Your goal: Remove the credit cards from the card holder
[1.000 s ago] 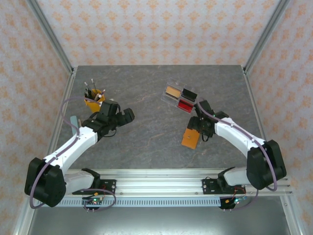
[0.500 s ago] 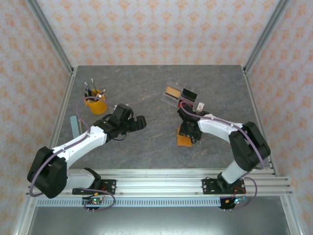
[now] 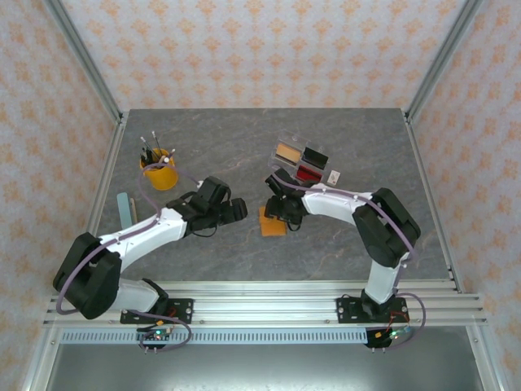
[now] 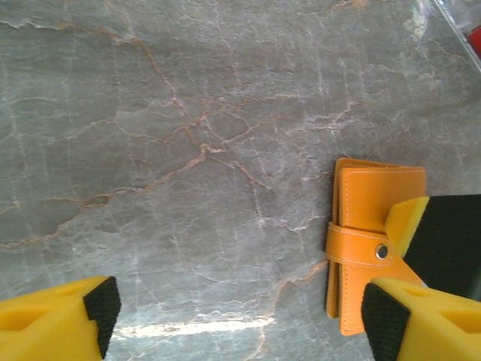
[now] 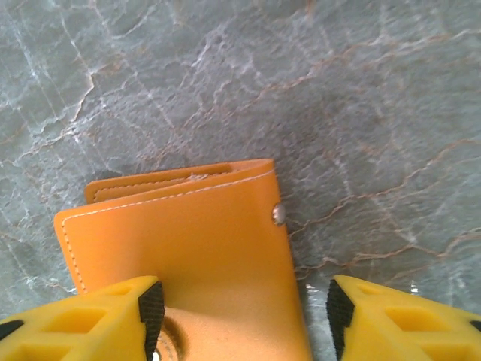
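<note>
The orange card holder (image 3: 271, 223) lies folded on the grey stone table, its tab clasp snapped across one edge (image 4: 359, 250). My right gripper (image 3: 276, 210) hangs over its right end, jaws open. In the right wrist view the card holder (image 5: 180, 233) spreads under the gripper (image 5: 240, 308), one fingertip (image 5: 150, 301) above its cover and the other over bare table. My left gripper (image 3: 238, 210) is just left of the holder, open wide (image 4: 237, 316), with the card holder (image 4: 379, 197) beside its right fingertip (image 4: 379, 320). No cards show.
A clear tray (image 3: 299, 161) with tan, black and red pieces sits behind the holder, and a small white card (image 3: 334, 175) lies to the tray's right. An orange cup of pens (image 3: 159, 172) and a pale strip (image 3: 124, 210) are at the far left.
My right gripper brought the card holder left from the right side toward the table's middle. My left gripper swung right to meet it.
</note>
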You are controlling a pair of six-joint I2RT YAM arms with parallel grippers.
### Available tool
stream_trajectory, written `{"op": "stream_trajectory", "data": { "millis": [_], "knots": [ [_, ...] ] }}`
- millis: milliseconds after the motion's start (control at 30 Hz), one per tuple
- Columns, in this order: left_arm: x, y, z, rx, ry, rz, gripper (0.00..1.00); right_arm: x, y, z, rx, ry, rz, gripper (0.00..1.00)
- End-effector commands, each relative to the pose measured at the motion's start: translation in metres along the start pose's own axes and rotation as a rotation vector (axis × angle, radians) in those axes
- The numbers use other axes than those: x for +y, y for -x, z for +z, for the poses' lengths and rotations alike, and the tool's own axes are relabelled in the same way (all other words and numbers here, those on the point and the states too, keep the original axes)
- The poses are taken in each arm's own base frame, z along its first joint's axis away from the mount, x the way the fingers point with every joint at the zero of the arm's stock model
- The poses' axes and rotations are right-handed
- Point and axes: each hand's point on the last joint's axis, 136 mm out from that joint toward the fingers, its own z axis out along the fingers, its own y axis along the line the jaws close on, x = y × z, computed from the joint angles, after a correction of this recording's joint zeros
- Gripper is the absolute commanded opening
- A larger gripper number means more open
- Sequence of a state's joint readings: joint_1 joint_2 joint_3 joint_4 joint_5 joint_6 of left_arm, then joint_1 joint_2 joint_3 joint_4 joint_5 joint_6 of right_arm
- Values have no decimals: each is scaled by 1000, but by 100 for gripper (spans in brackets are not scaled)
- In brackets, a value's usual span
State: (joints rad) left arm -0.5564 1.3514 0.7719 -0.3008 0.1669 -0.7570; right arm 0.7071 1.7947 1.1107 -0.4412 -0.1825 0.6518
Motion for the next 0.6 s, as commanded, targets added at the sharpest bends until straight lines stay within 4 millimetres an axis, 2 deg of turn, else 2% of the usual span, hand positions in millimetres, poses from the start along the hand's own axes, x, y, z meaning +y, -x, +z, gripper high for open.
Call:
{"op": "stream_trajectory", "data": {
  "millis": [0,100,300,567],
  "knots": [
    [-15,-3,4,14,-49,-22,81,-14,16,-25,-75,-33,21,64],
    [-20,-9,10,43,-64,-26,72,-19,18,-26,-66,-6,43,65],
    [-34,-20,24,85,-90,-29,62,-9,27,-14,-17,-23,-14,65],
    [-26,-25,27,74,-55,-46,64,-18,38,2,19,-166,-102,65]
  ]
}}
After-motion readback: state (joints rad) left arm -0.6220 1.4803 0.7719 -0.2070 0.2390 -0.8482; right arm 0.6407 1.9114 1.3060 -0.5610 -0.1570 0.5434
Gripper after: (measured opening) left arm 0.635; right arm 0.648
